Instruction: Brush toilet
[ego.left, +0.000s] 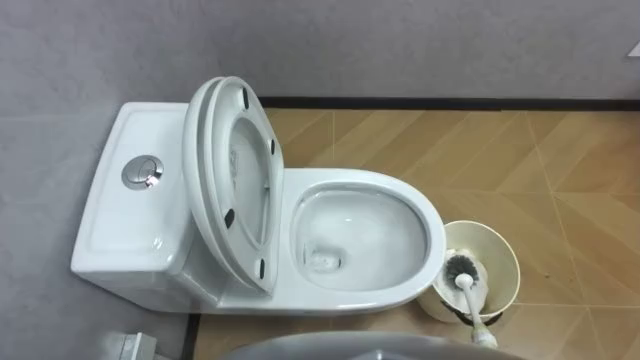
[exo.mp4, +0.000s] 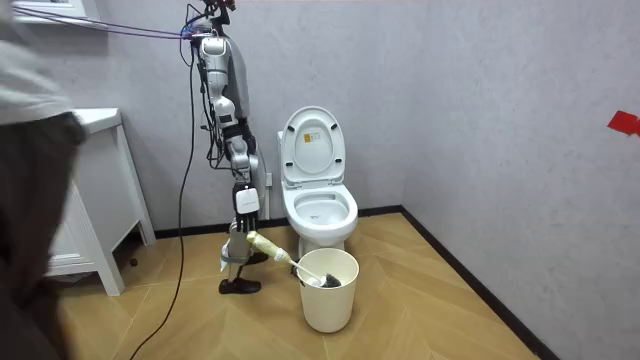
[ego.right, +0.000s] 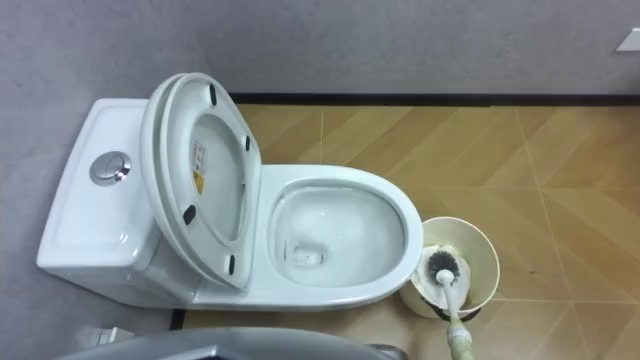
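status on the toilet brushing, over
Right hand hangs by the toilet brush handle, not gripping it. Brush head down in the bucket beside the toilet, not yet in the bowl. Seat and lid up, nothing blocking.

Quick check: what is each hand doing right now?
Left hand: cannot be told.
Right hand: hanging by the toilet brush handle, not holding it, brush head down in the bucket.

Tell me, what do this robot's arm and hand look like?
The right arm is a chain of chunky silver-grey segments with black joints, and dark cables hang alongside it. Its forearm is a black-and-white block. The right hand at its end looks greyish; it is too small to tell more.
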